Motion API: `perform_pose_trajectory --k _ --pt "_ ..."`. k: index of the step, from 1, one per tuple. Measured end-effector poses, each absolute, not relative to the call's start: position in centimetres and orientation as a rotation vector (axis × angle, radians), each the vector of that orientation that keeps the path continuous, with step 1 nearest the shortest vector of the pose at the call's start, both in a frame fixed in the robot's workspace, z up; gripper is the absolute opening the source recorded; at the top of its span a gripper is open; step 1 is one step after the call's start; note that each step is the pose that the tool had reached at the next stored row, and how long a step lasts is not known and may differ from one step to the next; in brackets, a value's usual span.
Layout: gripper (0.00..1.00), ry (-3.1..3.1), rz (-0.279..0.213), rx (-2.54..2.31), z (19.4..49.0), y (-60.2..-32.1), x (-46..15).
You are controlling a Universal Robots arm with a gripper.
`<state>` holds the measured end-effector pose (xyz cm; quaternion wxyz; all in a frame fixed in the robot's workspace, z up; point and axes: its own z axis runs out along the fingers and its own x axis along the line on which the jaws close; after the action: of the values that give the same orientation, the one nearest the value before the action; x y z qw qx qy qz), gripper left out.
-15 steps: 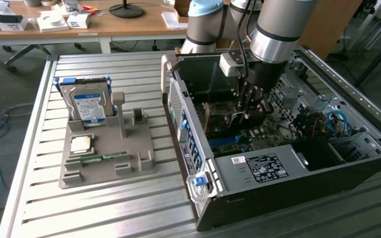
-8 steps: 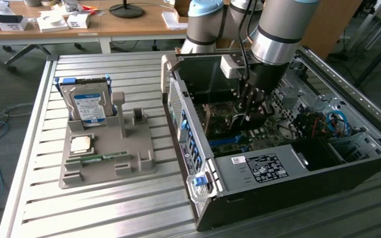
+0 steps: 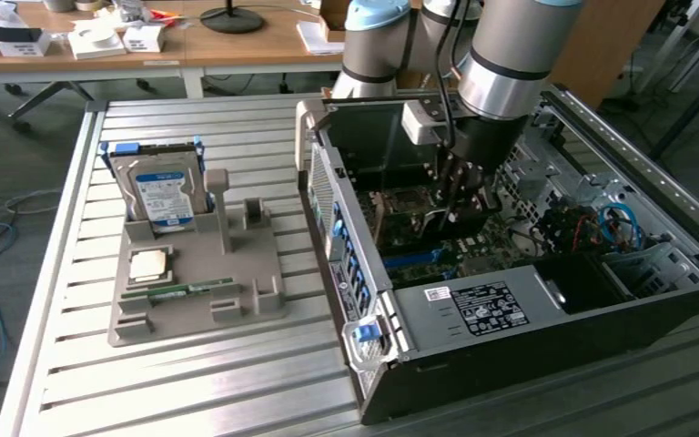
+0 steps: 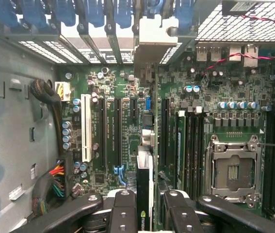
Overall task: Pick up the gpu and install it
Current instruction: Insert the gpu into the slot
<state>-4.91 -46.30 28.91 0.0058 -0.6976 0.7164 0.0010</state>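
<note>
Here, on the exterior view's left, a grey holder [image 3: 258,296] carries a hard drive [image 3: 161,193] and a memory stick [image 3: 187,290], well apart from the work. To the right stands the open case [image 3: 483,314], with the arm reaching down into it.

Inside, the wrist view shows the gripper [image 4: 145,206] clamped on the gpu [image 4: 144,177]. One finger presses each face, and the card is seen edge-on, hanging over the motherboard [image 4: 200,97]. The card's pale bracket [image 4: 156,34] is up by the blue latches [image 4: 93,12] at the rear wall. Its lower edge lies just beside the long black slots [image 4: 101,131]; I cannot tell whether it touches one yet.

The main risk, as I judge it, is misalignment. If the card's edge sits a little off its slot, a downward push would load the board and the contacts rather than seat them. The bracket could also catch on the rear frame and tilt the card. The grip is on thin flat faces, so the card may slip or twist between the fingers under that push.
</note>
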Motion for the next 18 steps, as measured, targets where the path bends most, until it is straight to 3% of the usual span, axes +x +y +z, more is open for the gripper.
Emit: perform_pose_trajectory --k 18 --pt "0.26 2.242 0.004 -2.183 28.43 -46.30 -5.05"
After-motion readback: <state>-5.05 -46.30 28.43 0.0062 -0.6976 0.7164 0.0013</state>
